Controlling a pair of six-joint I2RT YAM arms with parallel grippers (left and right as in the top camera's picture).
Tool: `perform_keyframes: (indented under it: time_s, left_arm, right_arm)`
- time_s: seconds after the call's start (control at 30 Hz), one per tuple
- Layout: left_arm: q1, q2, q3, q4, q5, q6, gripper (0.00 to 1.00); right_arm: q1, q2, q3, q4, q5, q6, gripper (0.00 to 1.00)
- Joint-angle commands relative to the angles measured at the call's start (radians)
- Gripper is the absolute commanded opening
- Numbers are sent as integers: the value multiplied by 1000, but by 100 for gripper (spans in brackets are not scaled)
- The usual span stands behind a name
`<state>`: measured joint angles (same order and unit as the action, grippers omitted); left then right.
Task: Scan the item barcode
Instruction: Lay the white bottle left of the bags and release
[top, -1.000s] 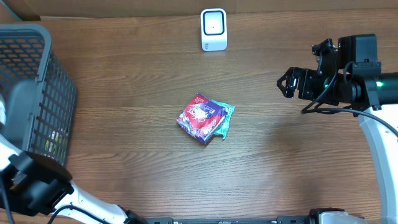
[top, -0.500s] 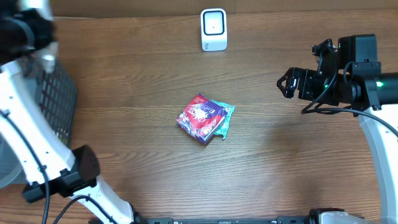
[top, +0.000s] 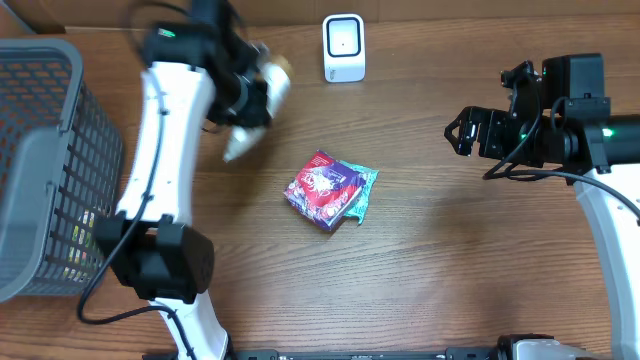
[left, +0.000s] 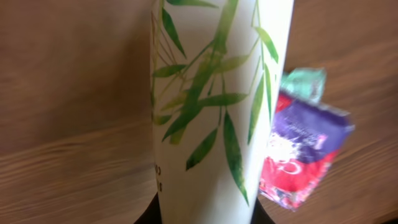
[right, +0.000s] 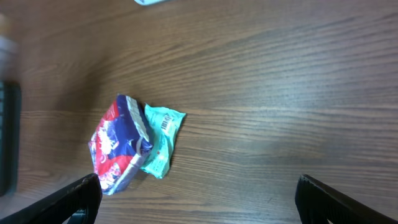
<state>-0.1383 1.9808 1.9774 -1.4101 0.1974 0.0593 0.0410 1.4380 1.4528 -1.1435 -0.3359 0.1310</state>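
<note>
Wood table (top: 450, 260). Left gripper (top: 248, 98) clamped about half open on squeeze tube, gripped between jaws mid-body. Likely soft, light, smooth, slippery; best held mid-body, barcode face left clear. Barcode not visible. Scanner (top: 343, 47) off at the far edge; packets (top: 328, 190) off to one side. Right gripper (top: 462, 135) wide open, empty, well apart from tube.

A shop checkout mock-up on a wooden worktop (top: 450, 250): a grey mesh shopping basket (top: 88, 170) at the left, a small white scanner (top: 343, 47) at the far edge, and snack packets (top: 325, 190) and a squeeze tube as goods.
</note>
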Motion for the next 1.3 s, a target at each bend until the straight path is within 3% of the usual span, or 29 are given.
perform_keyframes:
  time_s: [0.0, 0.23, 0.4, 0.43, 0.5, 0.53, 0.73, 0.87, 1.0, 1.27]
  left_arm:
    - [-31, -17, -164, 83, -24, -1, 4]
    - [-72, -17, -470, 362, -105, -47, 4]
    - [-93, -17, -589, 460, -79, -45, 5]
    - [-98, -17, -599, 462, -60, -45, 18]
    - [-108, -17, -602, 452, 2, -45, 60]
    - [-114, -17, -601, 447, 41, -44, 68]
    - [-172, -18, -562, 431, 247, -45, 75]
    - [-179, -18, -447, 369, 225, -100, 75]
    - [-131, -18, -210, 201, 118, -120, 75]
    - [32, -20, 449, -129, -31, -142, 77]
  right_arm:
    - [4, 21, 5, -6, -2, 3, 100]
    - [4, 58, 1, -13, -2, 3, 100]
    - [4, 61, -1, -13, -2, 3, 100]
    - [4, 61, -1, -12, -2, 3, 100]
    - [4, 61, -1, -9, -2, 3, 100]
    - [4, 61, -1, -6, -2, 3, 100]
    - [4, 61, -1, -5, -2, 3, 100]
    - [4, 61, -1, -14, -2, 3, 100]
    - [4, 61, -1, -22, -2, 0, 100]
    - [4, 61, -1, -22, -2, 0, 100]
